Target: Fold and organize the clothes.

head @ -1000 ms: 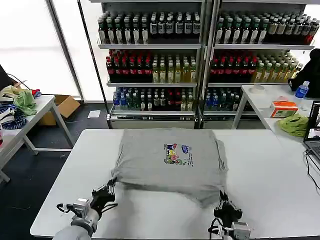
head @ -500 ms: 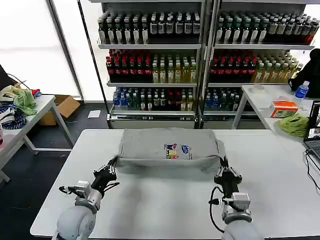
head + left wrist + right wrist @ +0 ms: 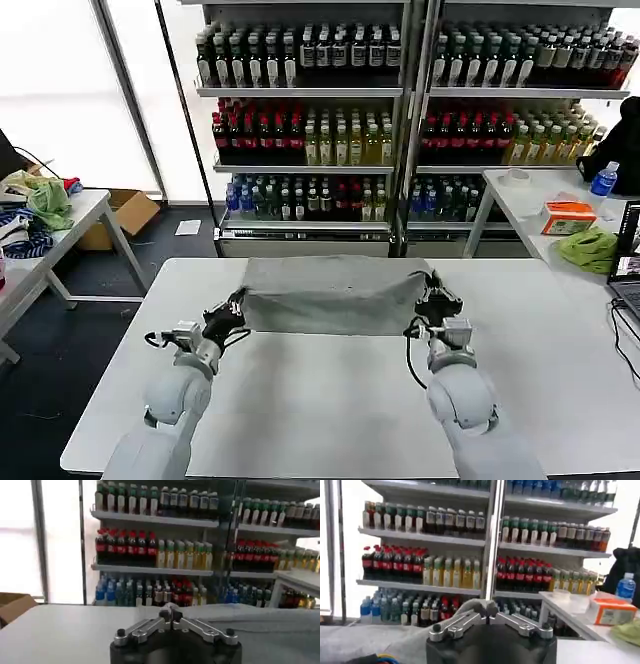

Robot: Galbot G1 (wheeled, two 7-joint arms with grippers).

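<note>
Now both grippers are pinched tight on cloth: the left gripper (image 3: 236,306) (image 3: 171,614) has its fingers together on the left corner of the grey shirt (image 3: 335,293), and the right gripper (image 3: 432,291) (image 3: 486,611) is clamped the same way on the right corner. Between them the shirt lies folded into a flat band across the far half of the white table (image 3: 330,400), its near edge a fold lying nearer than the gripper fingers, which hold the edge carried over it, its far edge close to the table's far rim. Behind the table stand shelves of bottled drinks (image 3: 330,120). A side table with green cloth (image 3: 590,248) sits to the right, another with cloth (image 3: 45,203) to the left.
</note>
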